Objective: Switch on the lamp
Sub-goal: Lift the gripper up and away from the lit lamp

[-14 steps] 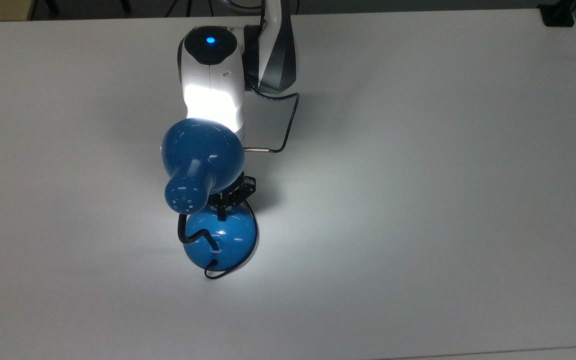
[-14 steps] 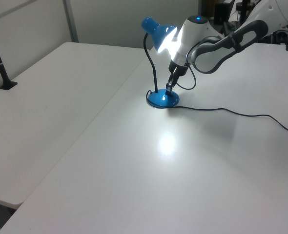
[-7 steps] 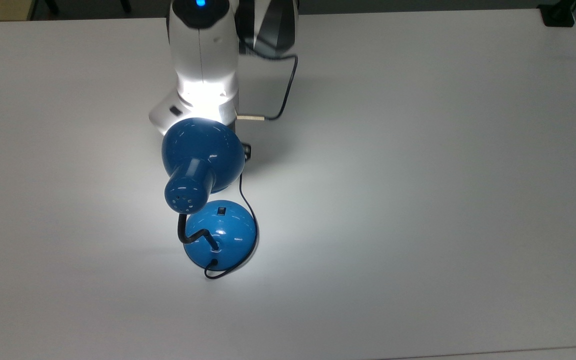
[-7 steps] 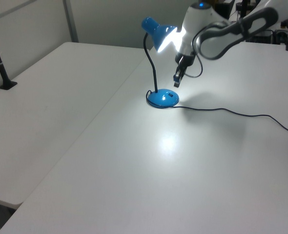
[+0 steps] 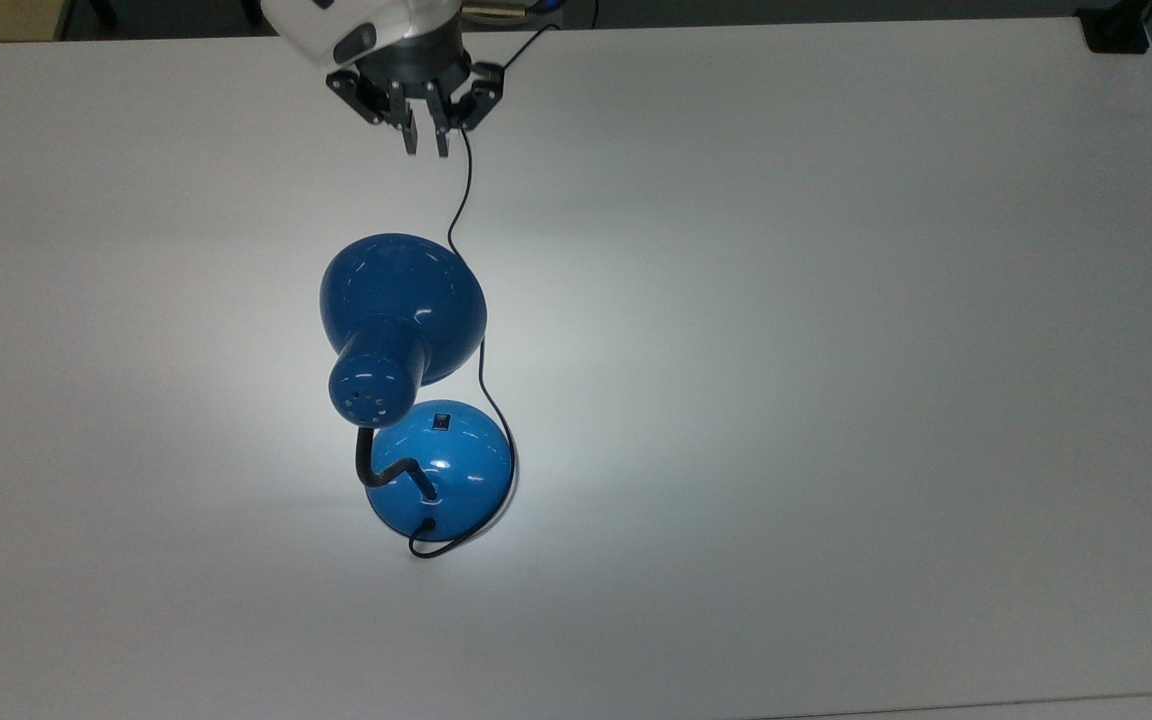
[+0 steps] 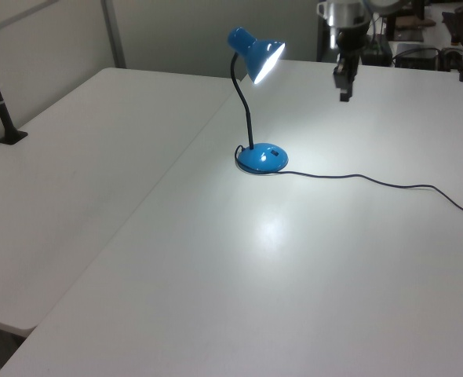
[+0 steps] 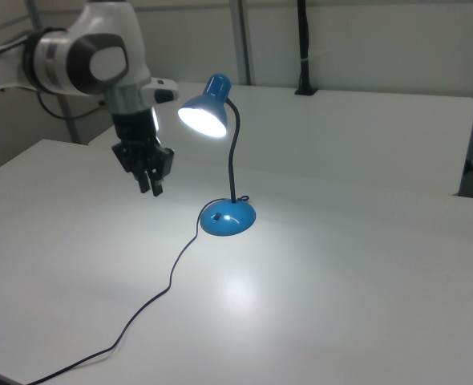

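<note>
The lamp (image 5: 403, 390) stands lit on the white table (image 5: 836, 350), its blue shade throwing a bright patch onto the tabletop beside the round base. The small black switch (image 5: 442, 421) sits on the base's side nearest the gripper (image 5: 425, 146). The gripper hangs in the air well apart from the lamp, near the top view's upper edge, holding nothing, its 2 fingers close together with a narrow gap. The thin black cord (image 7: 168, 281) trails from the base across the table.
</note>
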Motion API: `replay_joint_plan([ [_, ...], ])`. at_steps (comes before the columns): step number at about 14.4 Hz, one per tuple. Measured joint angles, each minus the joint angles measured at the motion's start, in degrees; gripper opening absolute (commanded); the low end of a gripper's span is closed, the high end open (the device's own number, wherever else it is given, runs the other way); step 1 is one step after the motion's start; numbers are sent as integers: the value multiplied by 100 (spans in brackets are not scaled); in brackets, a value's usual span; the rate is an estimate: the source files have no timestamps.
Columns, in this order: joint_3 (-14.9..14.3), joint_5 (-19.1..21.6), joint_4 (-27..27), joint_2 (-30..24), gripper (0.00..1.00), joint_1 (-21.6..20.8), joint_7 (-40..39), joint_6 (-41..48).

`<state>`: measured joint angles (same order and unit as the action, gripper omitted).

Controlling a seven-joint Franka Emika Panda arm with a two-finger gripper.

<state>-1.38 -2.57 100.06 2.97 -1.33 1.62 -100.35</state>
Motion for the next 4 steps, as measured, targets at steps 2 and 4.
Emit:
replay_joint_plan([
  [2, 12, 0, 1, -271, 100, -13, 18, 318],
  [4, 1, 0, -68, -351, 100, -1, 75, 428],
])
